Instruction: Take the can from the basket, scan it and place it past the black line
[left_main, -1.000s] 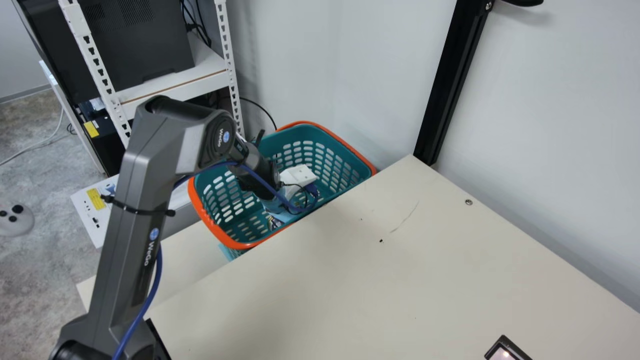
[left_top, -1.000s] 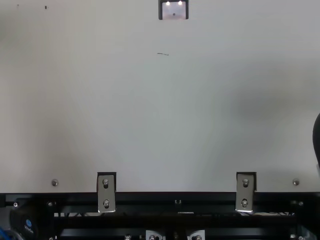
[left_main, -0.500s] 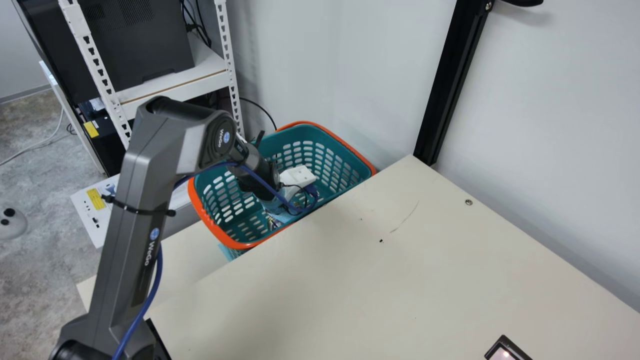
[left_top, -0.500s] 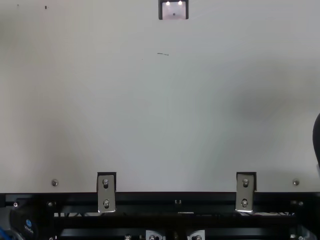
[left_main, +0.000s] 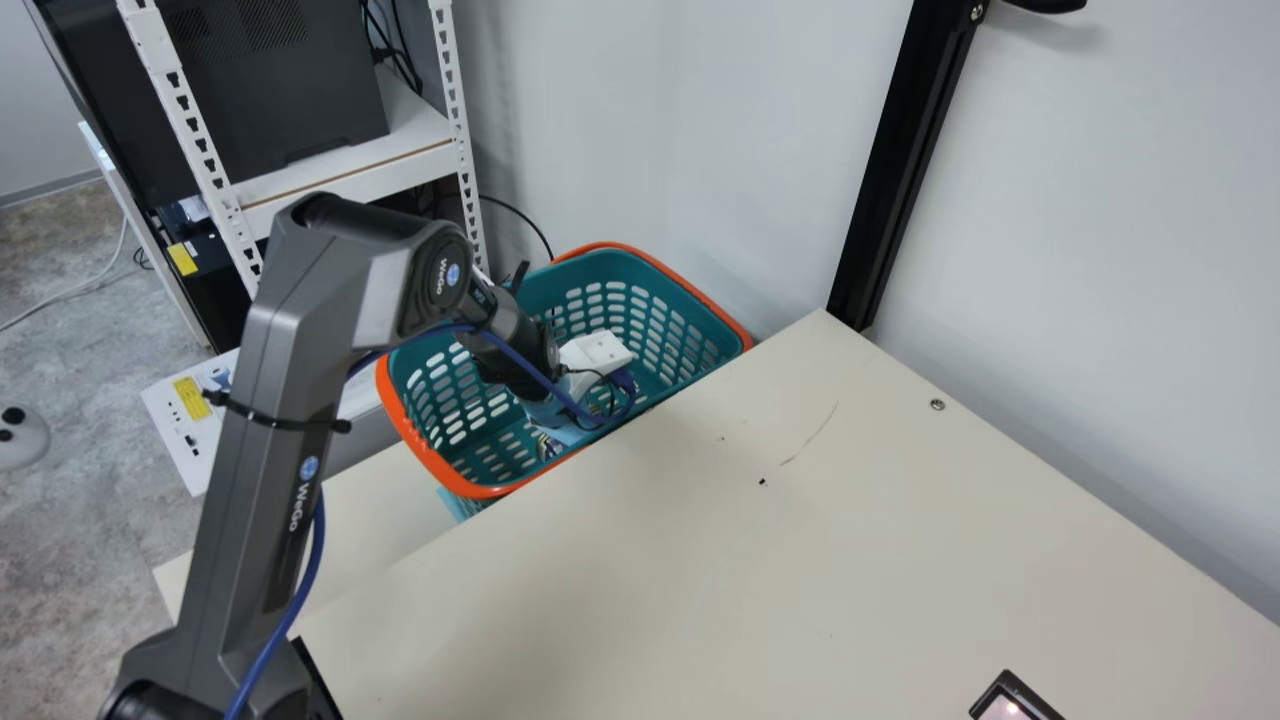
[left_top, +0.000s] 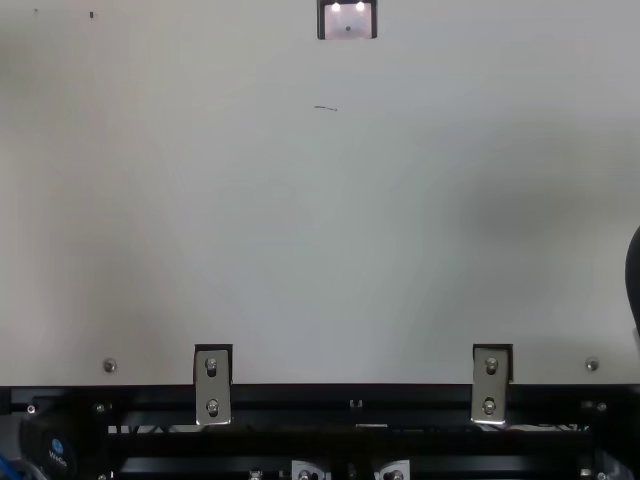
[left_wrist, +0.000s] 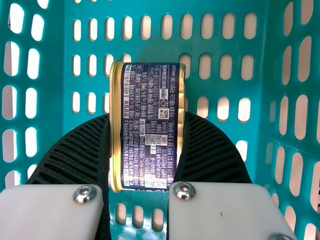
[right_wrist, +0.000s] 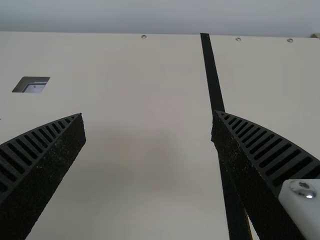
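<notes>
Main view slants down; top view, steeper; both share the table.

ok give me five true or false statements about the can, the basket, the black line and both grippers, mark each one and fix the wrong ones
The gold-rimmed can is between the left gripper's jaws. True.
The right gripper also holds a can. False: its jaws stand apart with nothing between them.
The black line runs along the cream table. True.
The gold-rimmed can is past the black line. False: it is inside the basket.
The basket has an orange rim. True.
</notes>
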